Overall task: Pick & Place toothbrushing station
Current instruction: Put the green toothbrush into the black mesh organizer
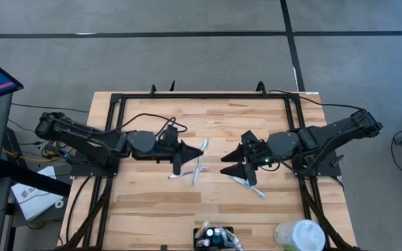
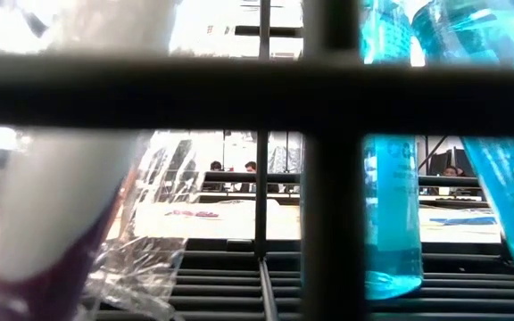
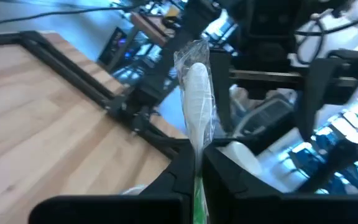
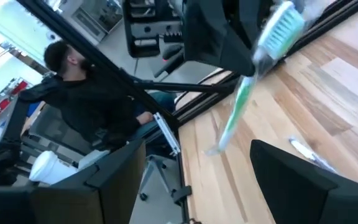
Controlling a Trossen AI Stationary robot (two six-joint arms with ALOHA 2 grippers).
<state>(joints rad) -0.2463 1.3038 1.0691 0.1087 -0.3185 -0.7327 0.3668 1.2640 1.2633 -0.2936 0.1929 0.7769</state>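
A toothbrush with a green handle, in a clear wrapper (image 1: 199, 162), is held in my shut left gripper (image 1: 182, 159) over the middle of the table. Its white head (image 3: 197, 93) points away from the fingers. My right gripper (image 1: 241, 167) is open and empty just right of it, beside a second toothbrush (image 1: 250, 185) lying flat on the table. The black toothbrushing station (image 1: 213, 237) stands at the near edge with several items in it. In the low view its black bars (image 2: 328, 80) fill the picture. My left gripper pinches the wrapped toothbrush between its two fingers at the handle just below the head (image 3: 197, 163). The brush runs across the fingers near their tips and sticks out on both sides. It is tilted, head up (image 4: 280, 30), with its handle end (image 4: 214, 149) well above the tabletop.
A white round cup (image 1: 300, 236) stands at the near right corner. A black frame (image 1: 204, 95) runs around the wooden table. A purple and white toothbrush (image 1: 175, 175) lies near my left gripper. A person (image 4: 86, 93) sits beyond the table's edge.
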